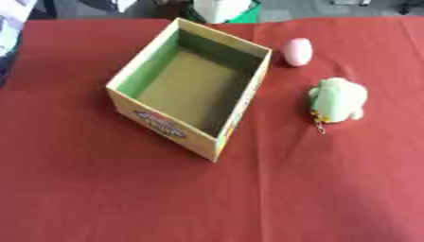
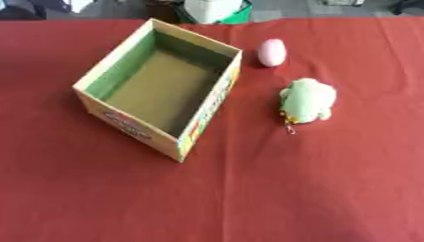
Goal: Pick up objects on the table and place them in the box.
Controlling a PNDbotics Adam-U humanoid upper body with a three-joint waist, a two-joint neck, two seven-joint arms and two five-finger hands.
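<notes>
Standing open, the box point(image 1: 124, 78) shows only its bare floor.

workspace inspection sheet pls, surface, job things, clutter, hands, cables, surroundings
surface: red cloth covers the table, faint creases
job's things: open cardboard box left of centre, nothing seen inside; pink egg-shaped object right of its far corner; pale green plush toy nearer, with a small chain, apart from box and egg
clutter: nothing seen
hands: nothing seen
cables: nothing seen
surroundings: white and green object beyond the far edge
</notes>
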